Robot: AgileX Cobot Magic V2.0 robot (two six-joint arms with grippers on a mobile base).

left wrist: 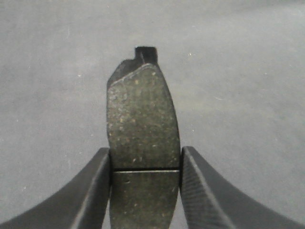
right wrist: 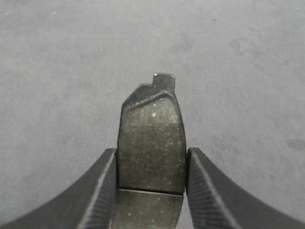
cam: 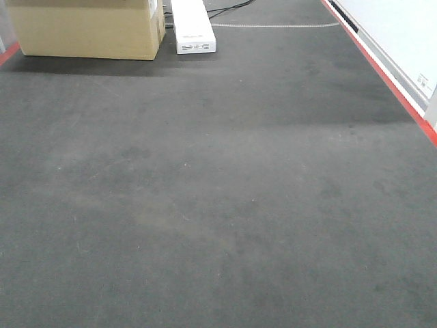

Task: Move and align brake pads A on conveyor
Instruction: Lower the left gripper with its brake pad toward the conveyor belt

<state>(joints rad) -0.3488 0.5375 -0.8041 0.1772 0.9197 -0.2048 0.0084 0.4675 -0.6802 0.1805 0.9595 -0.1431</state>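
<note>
The conveyor [cam: 218, 205] fills almost all of the front view, a wide matte dark-grey belt with a red stripe [cam: 382, 75] down its right edge. At its far left corner sits a cardboard box [cam: 85, 31], and just beside that a long white case [cam: 193, 27]. We see no pad lying on the open belt in this view, and neither arm shows there.

The two pads we can account for are in the wrist views. The left tool [left wrist: 146, 162] is closed onto the first brake pad [left wrist: 143, 114], its two ribbed fingers pressing the long side edges close to the cross groove [left wrist: 145, 169]. The right tool [right wrist: 151, 160] is closed the same way onto the second brake pad [right wrist: 151, 129], also near its groove. Each pad points away from its camera with the belt behind it; whether either touches the belt we cannot tell.

We judge these pads stiff and dense for their size, with a gritty face that should not slip against ribbed fingers. They will not bend, so a pinch across the width near the middle should balance them, while a hold near one end could let them swing. The small tab [left wrist: 146, 51] of the backing plate at the far tip looks a poor place to hold.
</note>
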